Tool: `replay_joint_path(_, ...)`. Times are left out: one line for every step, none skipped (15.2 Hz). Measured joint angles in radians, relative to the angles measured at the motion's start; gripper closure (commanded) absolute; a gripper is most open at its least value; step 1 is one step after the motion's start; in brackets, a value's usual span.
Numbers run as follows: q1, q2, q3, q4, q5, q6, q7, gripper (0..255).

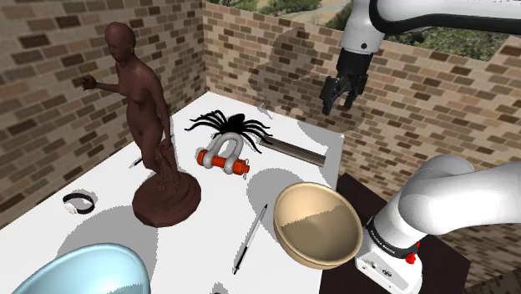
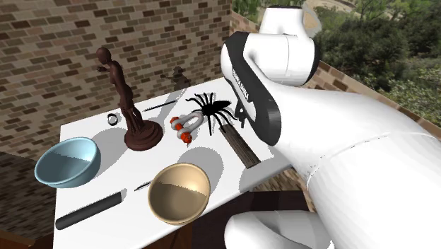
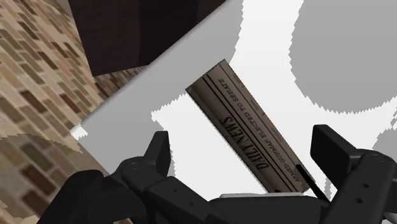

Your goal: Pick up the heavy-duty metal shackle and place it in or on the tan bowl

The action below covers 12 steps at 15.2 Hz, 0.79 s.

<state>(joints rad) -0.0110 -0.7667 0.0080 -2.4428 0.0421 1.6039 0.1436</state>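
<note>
The shackle (image 1: 221, 155) is a silver U-shaped bow with a red pin. It lies on the white table between the brown statue and the black spider, and shows again as the shackle (image 2: 185, 126). The tan bowl (image 1: 317, 224) stands upright near the table's front right corner and is empty; it is also in the second exterior view (image 2: 179, 192). My gripper (image 1: 338, 107) hangs open high above the table's far right side, well to the right of the shackle. In the wrist view its fingers (image 3: 159, 151) stand wide apart over a folded newspaper (image 3: 254, 130), holding nothing.
A tall brown statue (image 1: 150, 142) stands left of the shackle, and a black spider (image 1: 230, 125) lies just behind it. The newspaper (image 1: 294, 151) lies at the far right edge. A pen (image 1: 249, 238), a blue bowl (image 1: 83, 271) and a small ring (image 1: 78, 202) sit nearer the front.
</note>
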Motion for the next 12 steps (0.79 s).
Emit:
replay_joint_path(0.0, 0.0, 0.0, 0.0, 0.0, 0.0, 0.0, 0)
replay_joint_path(0.004, 0.012, 0.009, 0.004, 0.008, 0.006, 0.01, 0)
replay_joint_path(0.009, 0.031, 0.022, 0.011, 0.018, 0.014, 0.026, 0)
replay_joint_path(0.017, 0.046, 0.038, 0.005, 0.032, 0.031, 0.044, 0)
replay_joint_path(0.024, 0.072, 0.056, 0.009, 0.046, 0.048, 0.064, 0)
replay_joint_path(0.03, 0.096, 0.071, 0.014, 0.058, 0.063, 0.083, 0)
replay_joint_path(0.034, 0.123, 0.083, 0.024, 0.067, 0.075, 0.097, 0)
replay_joint_path(0.042, 0.15, 0.102, 0.032, 0.08, 0.091, 0.118, 0)
replay_joint_path(0.048, 0.176, 0.117, 0.04, 0.091, 0.104, 0.137, 0)
replay_joint_path(0.053, 0.208, 0.132, 0.051, 0.101, 0.122, 0.154, 0)
replay_joint_path(0.059, 0.233, 0.147, 0.06, 0.111, 0.133, 0.174, 0)
replay_joint_path(0.067, 0.271, 0.168, 0.083, 0.122, 0.147, 0.199, 0)
